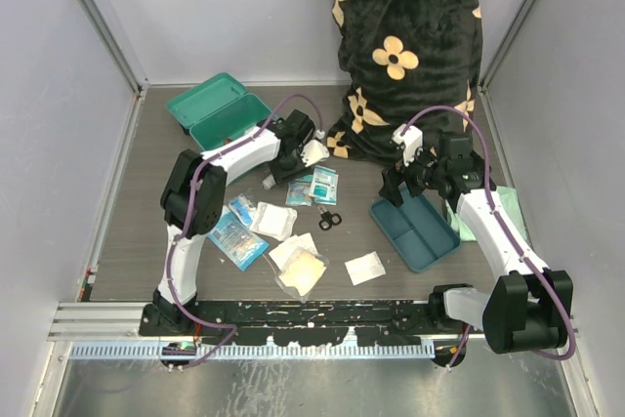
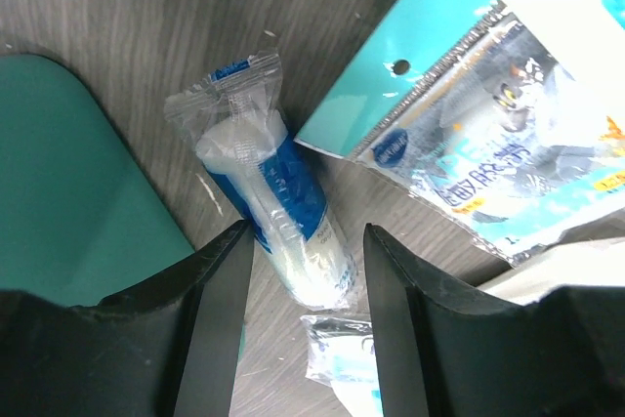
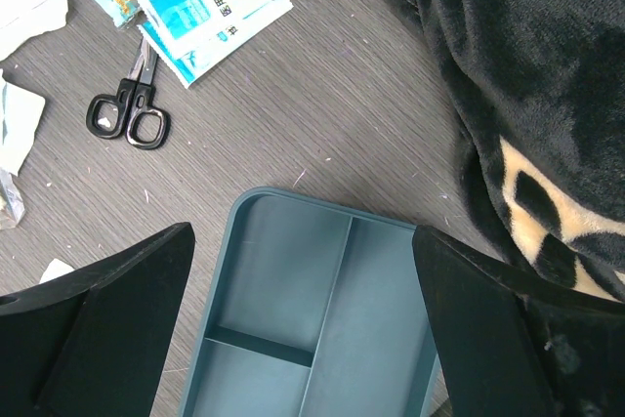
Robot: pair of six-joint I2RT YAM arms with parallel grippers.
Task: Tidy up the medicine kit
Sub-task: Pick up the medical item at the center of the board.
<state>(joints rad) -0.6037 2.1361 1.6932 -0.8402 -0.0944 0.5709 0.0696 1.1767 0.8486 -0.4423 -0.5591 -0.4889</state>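
1. Two black fingers (image 2: pixel 220 319) of my left gripper (image 2: pixel 305 241) stand apart, one on each side of a small wrapped roll (image 2: pixel 278 202), white with blue print in a clear wrapper. The roll lies flat on the grey table (image 2: pixel 146 36). I cannot tell whether either finger touches it.
2. Just right of the roll lies a teal-and-white sachet (image 2: pixel 410 75), with a silvery printed packet (image 2: pixel 508 153) overlapping it.
3. Both fingers (image 3: pixel 107 319) of my right gripper (image 3: pixel 303 236) are spread wide and hold nothing. They hang over the near-right part of the table.
4. Beneath them sits the flat blue-teal divided tray (image 3: pixel 283 271), its compartments bare in my wrist view.
5. Left of the tray and farther away lie black-handled scissors (image 3: pixel 127 114), and beyond them a white-and-teal sachet (image 3: pixel 210 12).
6. Far right of the tray, a black blanket with tan flowers (image 3: pixel 527 75) spills onto the table.
7. The medicine kit (image 1: pixel 217 109) stands at the far left of the table with its lid open, just left of my left gripper and well apart from the tray.
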